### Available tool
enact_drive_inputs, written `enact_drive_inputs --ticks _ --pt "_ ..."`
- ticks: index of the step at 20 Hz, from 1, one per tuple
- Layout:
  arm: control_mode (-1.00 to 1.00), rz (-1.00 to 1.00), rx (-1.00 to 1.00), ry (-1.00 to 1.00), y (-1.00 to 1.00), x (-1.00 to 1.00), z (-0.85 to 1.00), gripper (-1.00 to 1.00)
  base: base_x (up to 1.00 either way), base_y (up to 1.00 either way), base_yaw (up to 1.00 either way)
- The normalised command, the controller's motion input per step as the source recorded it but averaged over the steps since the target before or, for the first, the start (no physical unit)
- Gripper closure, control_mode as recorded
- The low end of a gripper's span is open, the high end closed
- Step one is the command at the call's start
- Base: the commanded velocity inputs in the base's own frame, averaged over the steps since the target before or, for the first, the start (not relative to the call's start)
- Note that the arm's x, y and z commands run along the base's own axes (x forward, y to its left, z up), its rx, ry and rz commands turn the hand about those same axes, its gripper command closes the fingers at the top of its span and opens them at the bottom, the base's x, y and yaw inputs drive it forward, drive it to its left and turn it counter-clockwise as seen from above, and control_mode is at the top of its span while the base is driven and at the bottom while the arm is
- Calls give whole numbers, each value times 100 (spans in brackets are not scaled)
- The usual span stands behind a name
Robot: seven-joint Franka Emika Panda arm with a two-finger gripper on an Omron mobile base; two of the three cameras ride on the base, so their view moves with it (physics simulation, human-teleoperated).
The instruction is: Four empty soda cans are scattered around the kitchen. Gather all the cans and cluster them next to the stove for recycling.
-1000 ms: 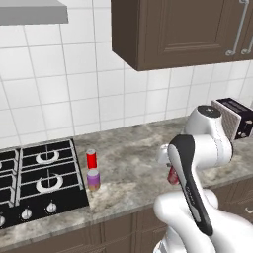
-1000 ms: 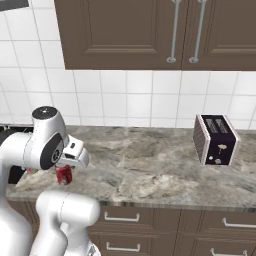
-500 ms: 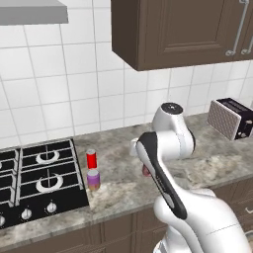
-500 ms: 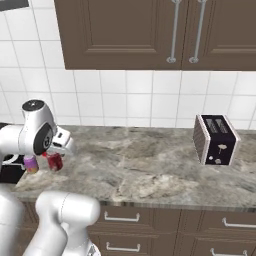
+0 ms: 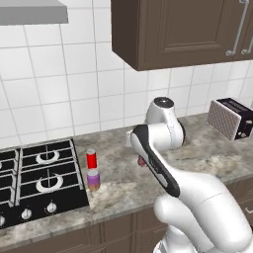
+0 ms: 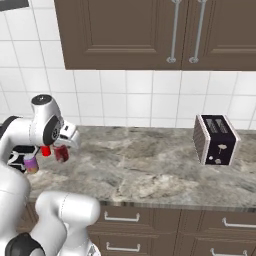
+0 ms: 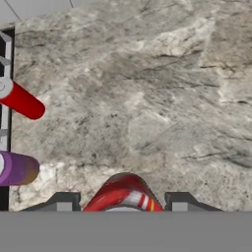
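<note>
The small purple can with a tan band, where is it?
The small purple can stands on the grey marbled counter beside the black stove, just before the bright red can.

Even, soft, slightly blurry rendered light

Counter (image 5: 123,183): two cans (image 5: 91,159), toaster (image 5: 231,118).

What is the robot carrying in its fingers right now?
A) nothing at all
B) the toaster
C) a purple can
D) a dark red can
D: the hand view shows a dark red can sitting between the two fingers, and in the right base view it hangs above the counter, while a bright red can and a purple can already stand beside the stove.
</note>
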Motion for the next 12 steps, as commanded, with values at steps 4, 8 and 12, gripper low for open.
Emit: enact_drive_inputs --ticks 4,8,12 --pt "-100 0 0 0 0 14 0 100 0 0 0" --pt "-100 0 0 0 0 19 0 100 0 0 0" --pt "-100 -4 0 -8 10 -3 0 100 0 0 0"
